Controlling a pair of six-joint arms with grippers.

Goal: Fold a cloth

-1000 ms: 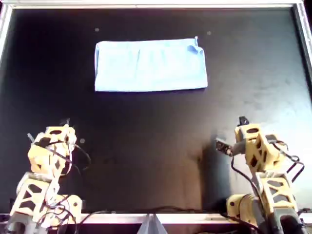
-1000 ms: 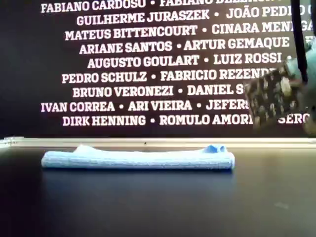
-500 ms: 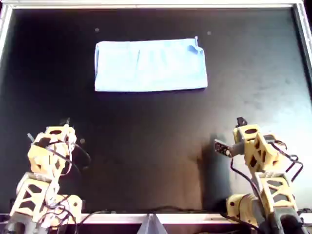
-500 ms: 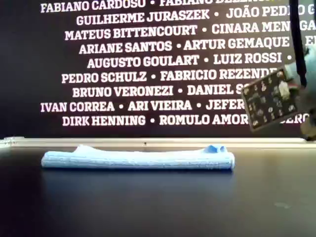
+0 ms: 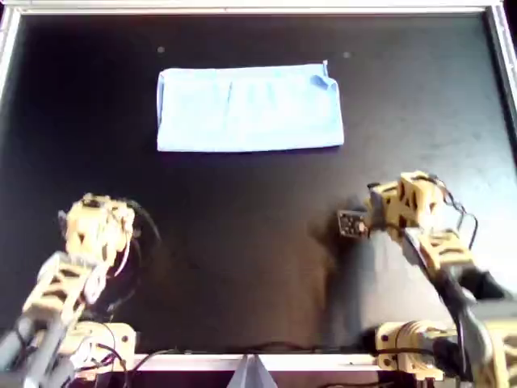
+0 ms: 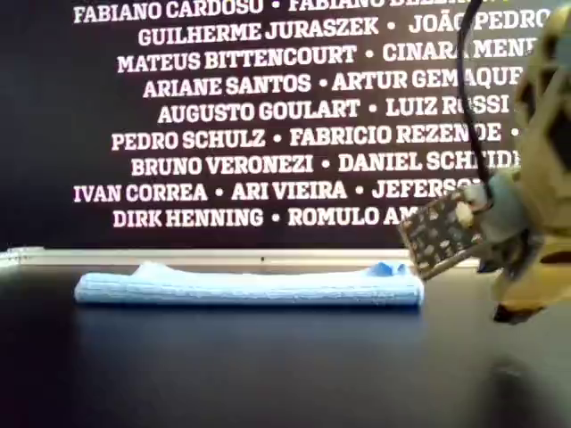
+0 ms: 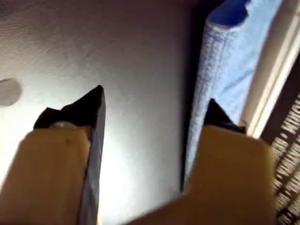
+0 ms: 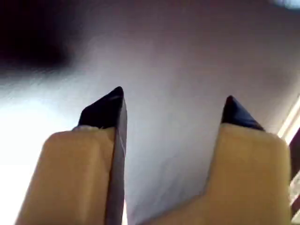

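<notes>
Both arms are yellow plastic frames with triangular cut-outs and thin black cables looped along them. Each gripper, the left gripper and the right gripper, has blocky yellow fingers ending in pointed black tips. A small circuit board is mounted on one arm.

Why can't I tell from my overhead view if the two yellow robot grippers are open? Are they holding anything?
Observer: The left wrist view shows the left gripper open, with only the black table and the edge of the light blue cloth showing between its black fingertips.
Operator: What about the other one?
Observer: The right wrist view shows the right gripper open and empty too.
Operator: Is the light blue cloth lying totally flat?
Observer: Not quite. From the side, in the exterior view, the light blue fabric cloth is a low stack of folded layers, with a small tuft sticking up near the exterior view's right end.
</notes>
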